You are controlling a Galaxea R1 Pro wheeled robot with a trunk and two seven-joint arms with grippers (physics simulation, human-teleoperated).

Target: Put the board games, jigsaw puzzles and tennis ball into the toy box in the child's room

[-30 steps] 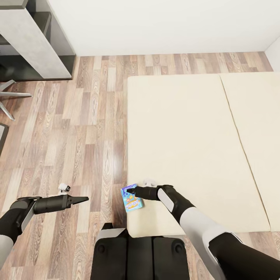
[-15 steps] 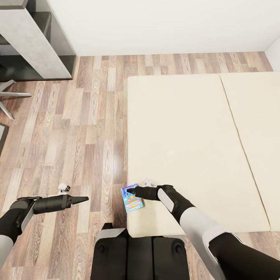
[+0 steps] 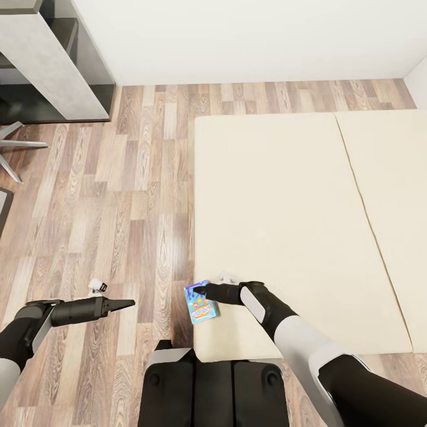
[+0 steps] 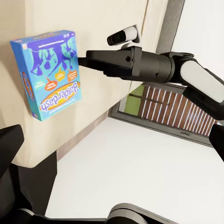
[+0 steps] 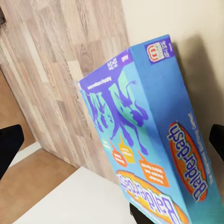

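Note:
A blue "Balderdash" board game box lies tilted at the near left corner of the cream bed, partly past its edge. My right gripper has its tips at the box's upper edge. In the right wrist view the box sits between fingers that stand wide apart, so the gripper is open. The left wrist view shows the same box with the right gripper touching its corner. My left gripper hangs over the wood floor left of the bed, open and holding nothing. The table and toy box are out of view.
A grey shelf unit stands at the far left against the white wall. A chair leg pokes in at the left edge. Wood floor runs between the shelf and the bed. My base is at the bed's near corner.

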